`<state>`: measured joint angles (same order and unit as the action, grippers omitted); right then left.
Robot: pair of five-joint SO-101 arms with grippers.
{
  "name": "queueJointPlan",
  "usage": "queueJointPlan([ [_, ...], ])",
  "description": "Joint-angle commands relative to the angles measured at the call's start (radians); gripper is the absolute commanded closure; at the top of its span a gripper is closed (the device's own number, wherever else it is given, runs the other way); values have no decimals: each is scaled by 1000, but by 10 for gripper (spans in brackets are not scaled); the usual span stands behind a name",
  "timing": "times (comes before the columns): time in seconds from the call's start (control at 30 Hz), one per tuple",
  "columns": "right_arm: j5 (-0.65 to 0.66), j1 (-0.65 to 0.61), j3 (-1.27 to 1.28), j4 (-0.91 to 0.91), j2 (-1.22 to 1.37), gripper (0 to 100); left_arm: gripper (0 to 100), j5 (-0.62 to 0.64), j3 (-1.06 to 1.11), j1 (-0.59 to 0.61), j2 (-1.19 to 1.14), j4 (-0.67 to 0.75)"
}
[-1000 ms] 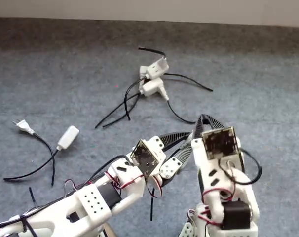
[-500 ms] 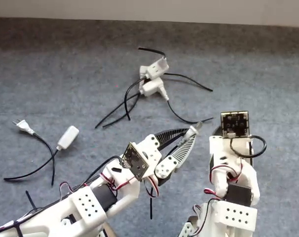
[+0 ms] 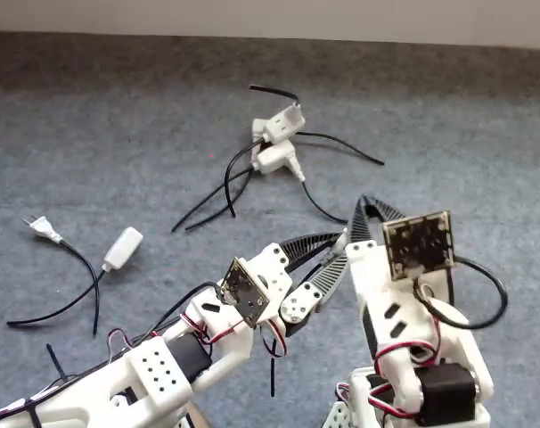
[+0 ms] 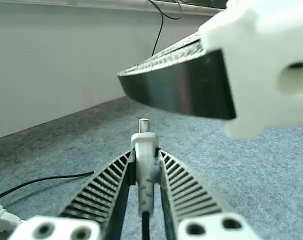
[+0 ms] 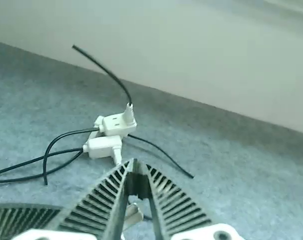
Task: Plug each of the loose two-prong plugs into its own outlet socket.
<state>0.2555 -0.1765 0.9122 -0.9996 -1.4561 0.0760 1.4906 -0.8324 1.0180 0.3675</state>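
- Plugs and sockets lie scattered over the grey table, and I judge the task to be well along: plugs are already seated in the white sockets at the back.
- Left gripper hangs over the middle of the table, near the front. Its claw is clamped tight on a white two-prong plug. The prongs point out past the fingertips and the black cord trails back under the arm. This held plug is lifted and well apart from every socket, so it still has to be carried over, lined up and pushed in.
- Right gripper sits just beside the left one. In the right wrist view its claw is drawn closed, with nothing visible between the fingers. It faces the far pair of white pieces.
- Far pair: an upper white piece and a lower white piece lie touching at the back of the table, with black cords looping around them. Each one is already a mated plug and socket.
- Loose socket, a white block, lies flat at the left with nothing in it.
- Loose plug lies near that socket but apart from it, prongs pointing away. It has not been plugged in.
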Motion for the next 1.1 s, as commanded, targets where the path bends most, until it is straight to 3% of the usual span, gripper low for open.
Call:
queueJointPlan([
  [0.0,-29,-15,130,87,22,988,995,5,-5,5,21,14],
  [0.23,-21,133,361,269,22,988,995,5,-5,5,21,14],
  [0.47,29,265,456,278,16,988,995,5,-5,10,28,14],
  [0.67,31,305,452,278,16,988,995,5,-5,10,28,14],
  [0.83,80,357,311,274,22,988,995,3,-7,21,22,14],
  [0.97,78,441,140,182,24,988,994,8,-21,99,21,3],
  [1.07,77,469,42,18,22,988,994,11,-105,165,21,-137],
])
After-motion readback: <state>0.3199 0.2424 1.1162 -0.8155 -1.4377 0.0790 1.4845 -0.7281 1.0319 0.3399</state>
